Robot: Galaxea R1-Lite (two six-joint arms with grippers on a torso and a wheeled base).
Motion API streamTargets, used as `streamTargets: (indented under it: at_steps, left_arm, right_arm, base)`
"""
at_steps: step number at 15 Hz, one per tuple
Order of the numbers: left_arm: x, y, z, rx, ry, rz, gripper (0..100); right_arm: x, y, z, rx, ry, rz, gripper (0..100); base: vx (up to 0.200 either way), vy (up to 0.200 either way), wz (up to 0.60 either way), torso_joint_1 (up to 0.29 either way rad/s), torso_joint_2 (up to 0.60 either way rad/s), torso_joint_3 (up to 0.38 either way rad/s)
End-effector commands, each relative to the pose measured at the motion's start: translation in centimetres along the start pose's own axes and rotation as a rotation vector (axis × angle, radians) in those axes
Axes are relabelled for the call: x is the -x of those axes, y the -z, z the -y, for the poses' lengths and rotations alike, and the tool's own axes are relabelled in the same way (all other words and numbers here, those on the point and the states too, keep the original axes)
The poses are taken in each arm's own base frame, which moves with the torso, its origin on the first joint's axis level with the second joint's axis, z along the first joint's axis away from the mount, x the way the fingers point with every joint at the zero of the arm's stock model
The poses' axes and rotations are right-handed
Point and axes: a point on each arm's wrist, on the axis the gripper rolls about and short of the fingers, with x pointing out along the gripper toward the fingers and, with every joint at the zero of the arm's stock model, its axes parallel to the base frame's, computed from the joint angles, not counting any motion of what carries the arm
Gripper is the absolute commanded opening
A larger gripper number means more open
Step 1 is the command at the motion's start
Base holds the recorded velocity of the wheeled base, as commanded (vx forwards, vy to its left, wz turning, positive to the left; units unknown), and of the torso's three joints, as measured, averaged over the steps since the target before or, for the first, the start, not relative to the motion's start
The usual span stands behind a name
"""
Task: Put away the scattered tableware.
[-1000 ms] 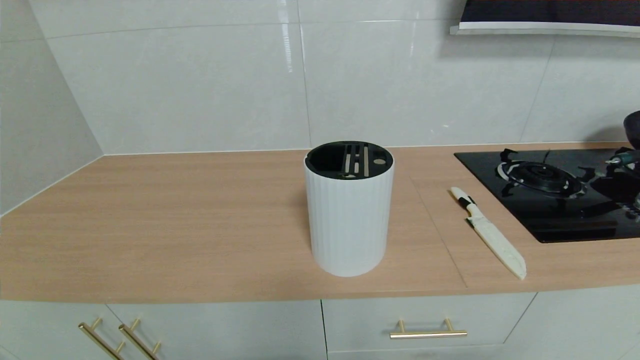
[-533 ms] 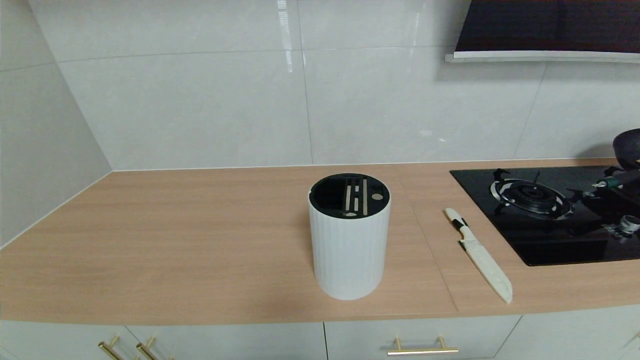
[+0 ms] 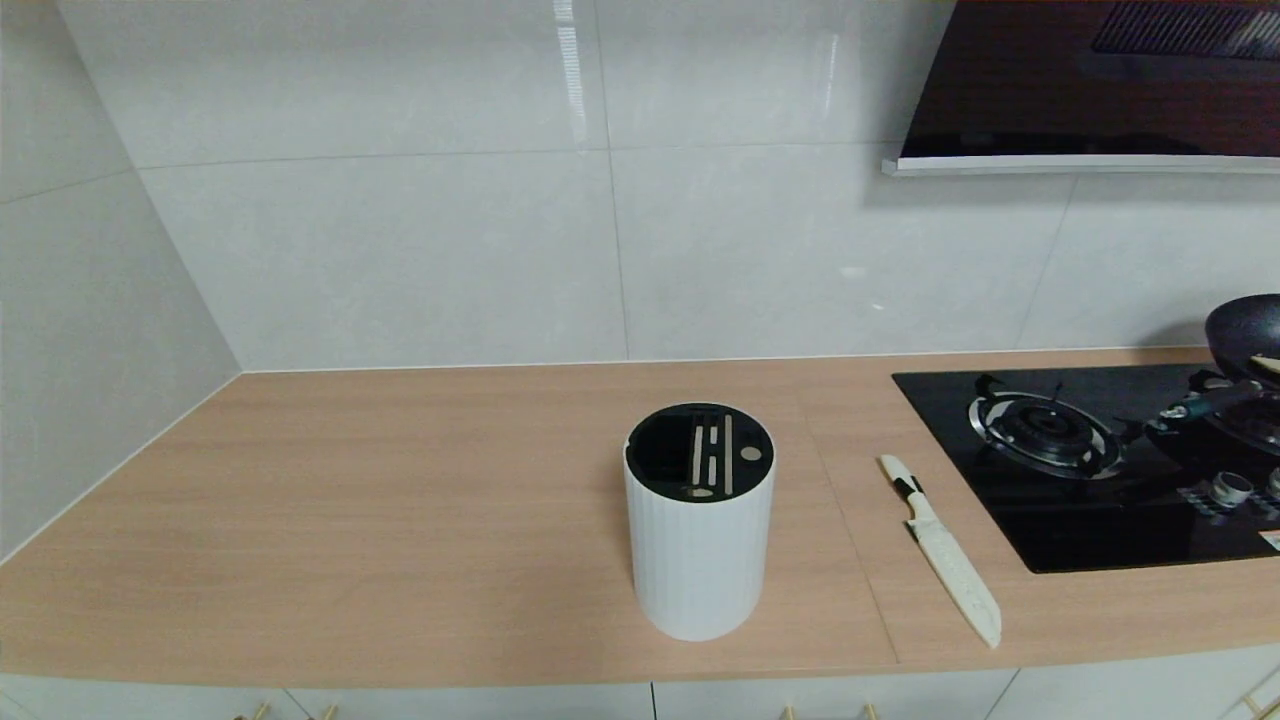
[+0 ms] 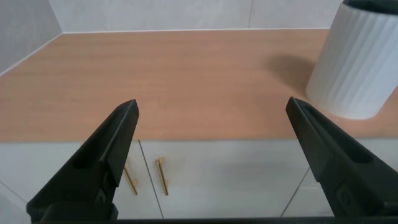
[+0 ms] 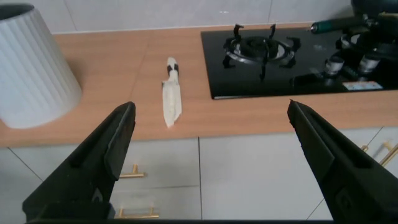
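In the lower right of the head view, on the wooden counter (image 3: 400, 500): the knife (image 3: 940, 550), lying flat, handle toward the wall, blade tip close to the front edge. Left of it at lower centre, and apart from it: the white ribbed holder (image 3: 700, 540), upright, with the slots in its black top free. Further right: the black hob (image 3: 1100, 470), with a dark pan (image 3: 1245, 335) at the far right edge.

Left gripper (image 4: 211, 106): spread wide, holding nothing, out in front of the counter edge near the holder. Right gripper (image 5: 211, 109): likewise wide open and empty, in front of the counter, facing the knife.

Likely trouble, by judgement:
- Hard to get under a thin blade lying flat, so it could skid toward the front edge and drop off.
- Safer taken by the handle, yet apt to swing the blade round if pinched off-centre.
- Could miss the narrow slot if carried tilted, then jam on the black top or tip the tall holder over.
- Worth minding the hob grate beside the knife on the way in.
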Motion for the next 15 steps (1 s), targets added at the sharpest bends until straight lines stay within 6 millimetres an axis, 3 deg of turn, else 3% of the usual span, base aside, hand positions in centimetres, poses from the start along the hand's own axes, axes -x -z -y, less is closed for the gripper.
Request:
streamTargets:
  at_steps: [1,7,15]
  left_arm:
    - [0.0,0.01,0.0,0.0,-0.001,0.0,100]
    - [0.0,0.01,0.0,0.0,-0.001,0.0,100]
    - [0.0,0.01,0.0,0.0,-0.001,0.0,100]
  right_arm:
    - [-0.01,0.0,0.0,0.0,0.0,-0.001,100]
    - [-0.01,0.0,0.0,0.0,0.0,-0.001,100]
    - [-0.1,-0.25,-0.01,0.042,-0.002,-0.012,100]
  base:
    - [0.0,0.0,0.0,0.193,-0.39,-0.217]
    - [0.0,0.0,0.0,0.176,-0.36,-0.191]
    - [0.0,0.0,0.0,0.004,-0.01,-0.005]
